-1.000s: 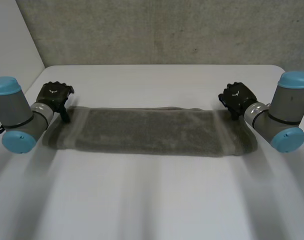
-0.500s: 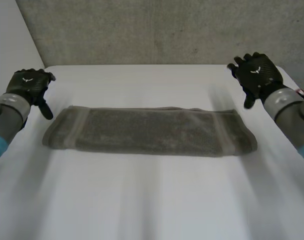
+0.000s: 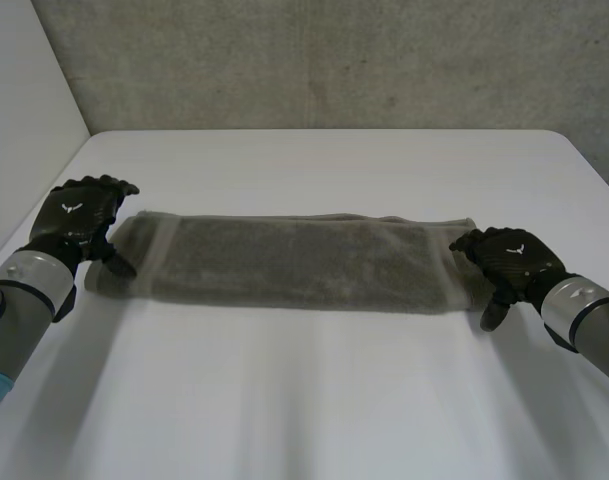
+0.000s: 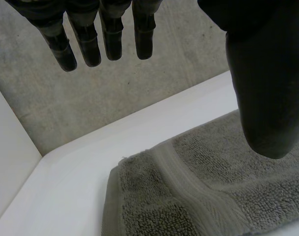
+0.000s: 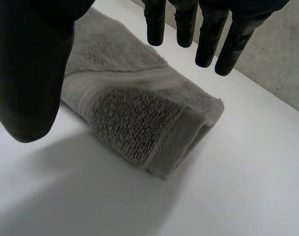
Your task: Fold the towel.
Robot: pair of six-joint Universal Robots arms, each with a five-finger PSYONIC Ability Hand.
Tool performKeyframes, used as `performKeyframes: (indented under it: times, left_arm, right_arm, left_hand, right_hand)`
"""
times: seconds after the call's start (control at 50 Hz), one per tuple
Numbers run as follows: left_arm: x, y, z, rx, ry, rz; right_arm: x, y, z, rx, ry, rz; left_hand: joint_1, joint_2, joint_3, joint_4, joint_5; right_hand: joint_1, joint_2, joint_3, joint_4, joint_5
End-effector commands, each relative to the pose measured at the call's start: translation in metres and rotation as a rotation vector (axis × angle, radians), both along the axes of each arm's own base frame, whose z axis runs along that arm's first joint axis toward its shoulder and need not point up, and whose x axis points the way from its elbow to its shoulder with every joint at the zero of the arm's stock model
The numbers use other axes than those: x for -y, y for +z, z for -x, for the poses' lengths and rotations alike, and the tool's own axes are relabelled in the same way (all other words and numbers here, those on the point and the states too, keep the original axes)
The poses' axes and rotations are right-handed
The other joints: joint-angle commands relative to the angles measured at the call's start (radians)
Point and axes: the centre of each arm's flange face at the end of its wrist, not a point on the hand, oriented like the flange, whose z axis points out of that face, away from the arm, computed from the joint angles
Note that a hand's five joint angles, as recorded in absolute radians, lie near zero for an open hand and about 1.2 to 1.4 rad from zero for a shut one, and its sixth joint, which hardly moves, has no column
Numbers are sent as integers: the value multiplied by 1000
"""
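White table takes up most of the scene, its far edge meeting a rough grey concrete wall, with a plain pale panel standing at the robot's left side.

Across the table's middle lies the grey-green towel, already folded into a long flat strip running from the left side to the right, with woven bands near both short ends.

The left hand is at the strip's left end. Its wrist view shows the fingers straight and spread well apart from the thumb, holding nothing. The towel's end lies below the thumb, and the fingertips reach past the far corner.

The right hand is at the opposite end, with its fingers likewise straight, its thumb wide of them, and no cloth pinched. Beneath it the towel's end shows stacked layers gaping slightly at the corner.

In the head view each hand covers part of its end of the towel, so whether either actually touches the cloth cannot be told. Both forearms are cut off by the edges of that view.
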Motion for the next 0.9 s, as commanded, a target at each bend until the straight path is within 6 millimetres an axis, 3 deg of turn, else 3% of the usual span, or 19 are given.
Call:
performKeyframes:
  times: [0.02,0.14,0.18,0.2,0.24,0.26,0.28,0.32,0.4,0.5,0.6,0.78,0.9]
  left_arm:
    - [-2,-3,0,2,-2,-5]
    - [-3,-3,0,1,-2,4]
    - [-3,-3,0,1,-2,4]
    - [-4,-4,0,2,-2,2]
    - [-5,-4,0,2,-2,1]
    - [-5,-4,0,3,-3,0]
    - [-5,-4,0,3,-3,0]
    - [-5,-5,-1,2,-1,-2]
    - [-5,-5,-1,3,0,-3]
    - [-5,-6,-4,4,8,-8]
    - [-5,-6,-4,4,10,-8]
    - [-5,-6,-3,3,7,3]
    - [-5,-6,-3,3,7,4]
  right_arm:
    - [5,-17,-2,-32,15,11]
    - [10,-27,-1,-85,35,23]
    - [15,-31,1,-102,21,47]
    - [15,-31,1,-102,21,47]
    - [17,-35,2,-106,16,47]
    - [17,-35,2,-106,16,47]
    - [18,-36,2,-107,13,47]
    - [20,-36,3,-108,8,47]
    - [25,-30,16,-112,-37,52]
    - [39,-5,52,-116,-140,106]
    - [46,1,78,-106,-192,87]
    - [43,-2,82,-116,-144,58]
    - [54,10,95,-134,-174,103]
  left_hand:
    - [-82,-44,-58,-66,-20]
    - [-82,-44,-58,-66,-20]
    - [-82,-44,-58,-66,-20]
    - [-82,-44,-58,-66,-20]
    - [-82,-44,-58,-66,-20]
    - [-82,-44,-58,-66,-20]
    - [-82,-44,-58,-66,-20]
    - [-82,-44,-58,-66,-20]
    - [-82,-44,-58,-66,-20]
    - [-82,-44,-58,-66,-20]
    - [-84,-47,-58,-66,-23]
    - [-82,-44,-58,-66,-20]
    - [-84,-47,-58,-66,-23]
  right_hand:
    - [-18,-39,-53,-76,-21]
    - [114,93,-53,-76,111]
    - [459,438,-53,-76,456]
    - [460,440,-53,-76,457]
    - [834,814,-53,-76,831]
    - [836,816,-53,-76,833]
    - [1031,1010,-53,-76,1028]
    - [1160,1139,-53,-76,1156]
    - [1161,1140,-53,-76,1158]
    - [1161,1140,-53,-76,1158]
    - [1161,1140,-53,-76,1158]
    - [1161,1140,-53,-76,1158]
    - [1161,1140,-53,-76,1158]
